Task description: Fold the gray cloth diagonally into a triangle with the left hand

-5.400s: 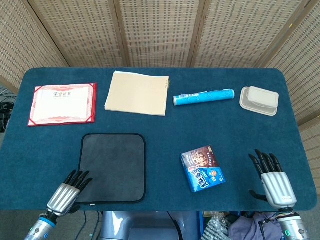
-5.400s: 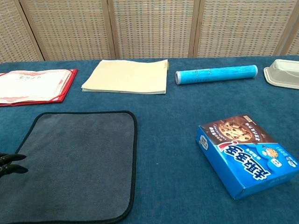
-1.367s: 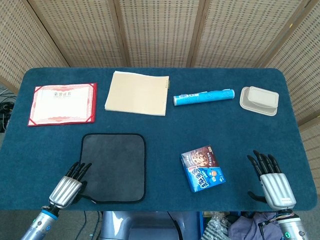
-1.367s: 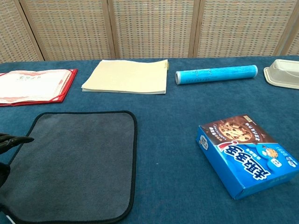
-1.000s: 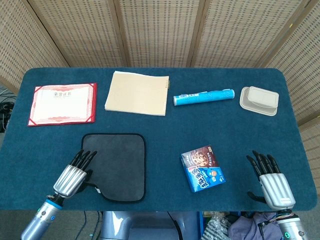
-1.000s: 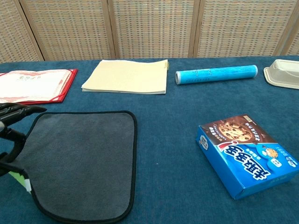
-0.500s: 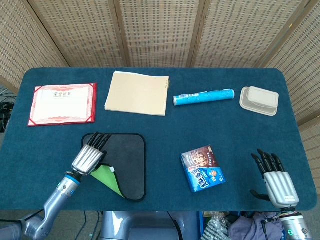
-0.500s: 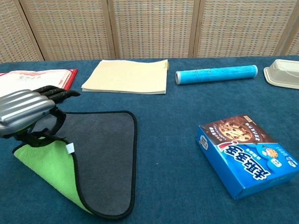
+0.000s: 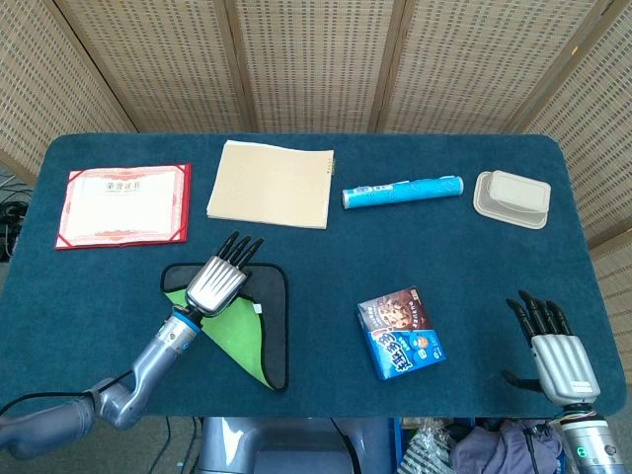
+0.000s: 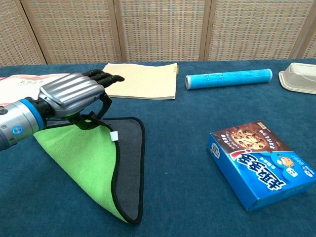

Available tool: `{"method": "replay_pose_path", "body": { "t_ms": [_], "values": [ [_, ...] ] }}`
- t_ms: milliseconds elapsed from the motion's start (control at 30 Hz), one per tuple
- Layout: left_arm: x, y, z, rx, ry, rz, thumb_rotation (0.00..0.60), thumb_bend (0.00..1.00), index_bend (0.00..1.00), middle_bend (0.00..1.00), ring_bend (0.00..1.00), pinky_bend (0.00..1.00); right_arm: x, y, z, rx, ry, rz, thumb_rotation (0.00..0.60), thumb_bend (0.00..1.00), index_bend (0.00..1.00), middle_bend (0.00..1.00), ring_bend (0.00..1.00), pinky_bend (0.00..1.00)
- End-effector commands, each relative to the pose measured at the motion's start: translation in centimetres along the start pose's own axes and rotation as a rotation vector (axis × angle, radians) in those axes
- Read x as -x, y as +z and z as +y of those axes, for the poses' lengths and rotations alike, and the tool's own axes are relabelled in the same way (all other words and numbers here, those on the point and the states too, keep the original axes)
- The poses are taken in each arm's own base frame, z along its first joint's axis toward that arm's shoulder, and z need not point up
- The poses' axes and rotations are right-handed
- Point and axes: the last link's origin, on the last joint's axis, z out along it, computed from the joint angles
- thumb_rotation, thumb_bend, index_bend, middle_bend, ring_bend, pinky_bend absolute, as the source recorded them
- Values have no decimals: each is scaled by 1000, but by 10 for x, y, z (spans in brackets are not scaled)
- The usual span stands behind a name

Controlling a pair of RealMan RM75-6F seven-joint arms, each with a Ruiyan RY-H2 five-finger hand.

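Grip point under left hand [image 10: 74, 96] hidden by palm; red certificate [image 10: 19, 81] partly blocked in chest view. Gray cloth [image 9: 267, 316] on bench [image 9: 326, 247], near-left corner lifted, held by left hand, green underside up, hand above cloth's far half. Right hand [image 9: 558, 360] empty, fingers spread, at bench's near-right edge.

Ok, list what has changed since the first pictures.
The left hand took hold of the gray cloth's near-left corner and carried it up and across toward the far right, baring its green underside. The right hand, cookie box and other items stayed put.
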Motion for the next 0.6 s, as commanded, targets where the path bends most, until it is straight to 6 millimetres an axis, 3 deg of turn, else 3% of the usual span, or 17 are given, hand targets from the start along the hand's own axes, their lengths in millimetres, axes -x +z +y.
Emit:
{"method": "replay_pose_path", "body": {
  "t_ms": [33,267,600],
  "values": [
    [-1,9,8,16,-3,3,600,391,666,0,0,0,0,0,1,1,2,-1,600,0,0,0,0,0],
    [-2,28,20,20,5,3,600,391,667,0,0,0,-2,0,2,2,10,7,600,0,0,0,0,0],
    [-1,40,22,1,11,-3,600,391,667,0,0,0,-1,0,2,0,11,-1,600,0,0,0,0,0]
  ]
}}
